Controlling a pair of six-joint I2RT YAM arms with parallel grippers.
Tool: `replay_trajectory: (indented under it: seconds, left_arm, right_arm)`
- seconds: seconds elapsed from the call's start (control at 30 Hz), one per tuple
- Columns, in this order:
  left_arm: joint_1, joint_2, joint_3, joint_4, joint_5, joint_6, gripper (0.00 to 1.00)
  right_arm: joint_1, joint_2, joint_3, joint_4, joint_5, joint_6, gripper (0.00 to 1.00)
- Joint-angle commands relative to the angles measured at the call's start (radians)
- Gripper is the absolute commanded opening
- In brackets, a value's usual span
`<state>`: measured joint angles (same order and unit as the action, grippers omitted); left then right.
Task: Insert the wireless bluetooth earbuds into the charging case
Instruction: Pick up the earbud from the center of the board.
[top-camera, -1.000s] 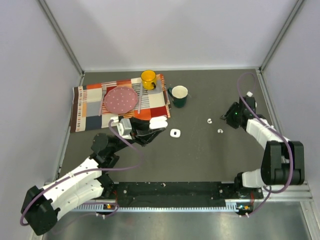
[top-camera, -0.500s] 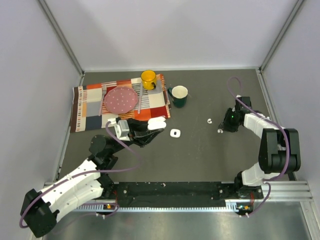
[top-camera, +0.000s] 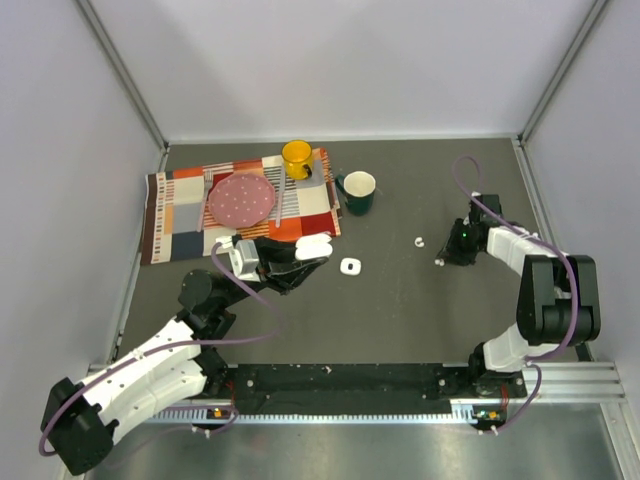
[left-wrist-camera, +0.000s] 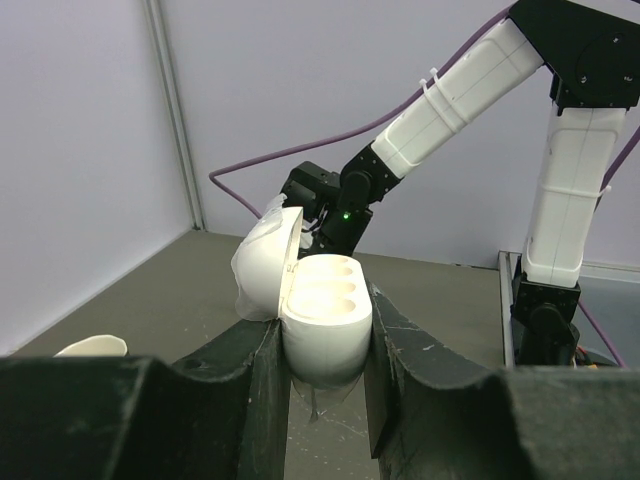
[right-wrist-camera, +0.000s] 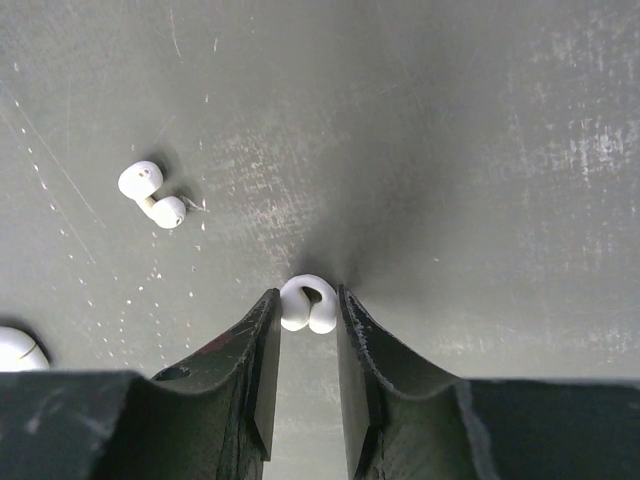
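My left gripper (top-camera: 316, 252) is shut on the charging case (top-camera: 315, 243), a white oval case held above the table beside the cloth. In the left wrist view the case (left-wrist-camera: 325, 310) sits between the fingers (left-wrist-camera: 405, 350) of that gripper (left-wrist-camera: 322, 350), its lid hinged open to the left and its wells empty. My right gripper (top-camera: 446, 256) is down at the table with one earbud (top-camera: 440, 262) at its tips. In the right wrist view this earbud (right-wrist-camera: 308, 303) is between the part-open fingertips of the gripper (right-wrist-camera: 306, 310) and rests on the table. The second earbud (top-camera: 420, 241) lies loose to the left, also seen in the right wrist view (right-wrist-camera: 152, 194).
A small white square object (top-camera: 350, 266) lies between the arms. A dark green mug (top-camera: 358, 190), a yellow mug (top-camera: 296, 158) and a pink plate (top-camera: 241, 198) stand at the back left, the plate and yellow mug on a checked cloth (top-camera: 180, 215).
My right gripper has moved down onto the nearer earbud and partly closed, not yet gripping it. My left gripper has shifted slightly left, still holding the open case.
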<state>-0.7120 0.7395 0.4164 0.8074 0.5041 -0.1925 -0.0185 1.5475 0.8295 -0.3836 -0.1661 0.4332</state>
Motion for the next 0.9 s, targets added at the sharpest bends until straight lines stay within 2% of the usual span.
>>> replay_trajectory:
  seconds: [0.0,0.23,0.53,0.63,0.73,0.87]
  left_arm:
    - [0.003,-0.008,-0.004,0.036,-0.004,-0.008,0.0]
    - [0.003,-0.014,-0.01,0.033,-0.009,-0.007,0.0]
    - [0.003,-0.005,-0.007,0.036,-0.01,-0.01,0.0]
    - [0.003,-0.002,-0.007,0.042,-0.006,-0.015,0.0]
    - [0.003,0.0,-0.007,0.041,-0.009,-0.015,0.0]
    - [0.003,-0.002,-0.005,0.036,-0.007,-0.012,0.0]
  right_arm:
    - [-0.009,-0.01,-0.038,0.031,-0.026,0.013,0.25]
    - [-0.009,-0.018,-0.073,0.066,-0.081,0.044,0.26]
    - [-0.008,-0.116,-0.162,0.114,-0.122,0.223,0.29]
    - [-0.008,-0.161,-0.188,0.121,-0.099,0.26,0.35]
    - [-0.008,-0.214,-0.191,0.118,-0.092,0.253,0.39]
    - [-0.008,-0.253,-0.146,0.098,-0.058,0.153,0.41]
